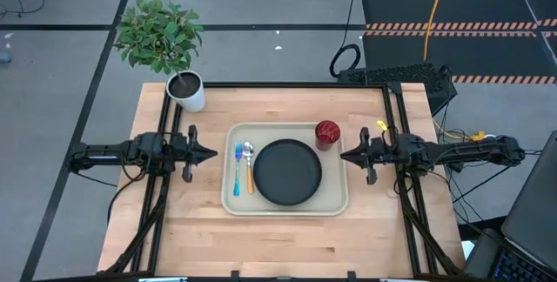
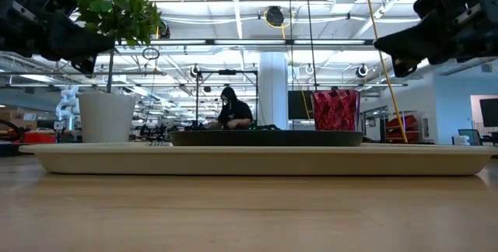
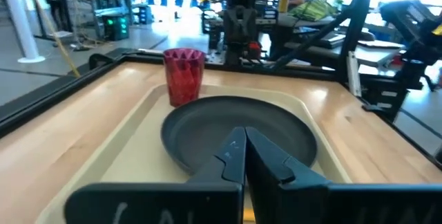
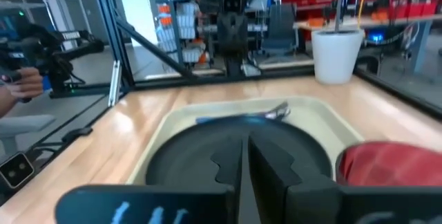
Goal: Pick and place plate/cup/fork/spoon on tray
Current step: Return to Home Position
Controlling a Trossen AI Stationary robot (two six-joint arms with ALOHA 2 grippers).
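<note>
The beige tray (image 1: 335,202) lies at the table's middle. On it rest the black plate (image 1: 287,171), the red cup (image 1: 327,132) at its far right corner, and the blue-handled fork (image 1: 237,167) and orange-handled spoon (image 1: 249,167) side by side at its left. My left gripper (image 1: 211,153) hangs shut above the table, left of the tray, pointing level at it. My right gripper (image 1: 344,155) hangs shut at the tray's right edge, pointing level toward the plate. In both wrist views the fingers (image 3: 243,156) (image 4: 246,156) meet with nothing between them.
A white pot (image 1: 189,90) with a green plant stands at the table's far left corner. Black frame rails (image 1: 396,117) run along the table's sides. Bare wood lies near the front edge (image 1: 278,247). A person shows far off in the room (image 2: 231,106).
</note>
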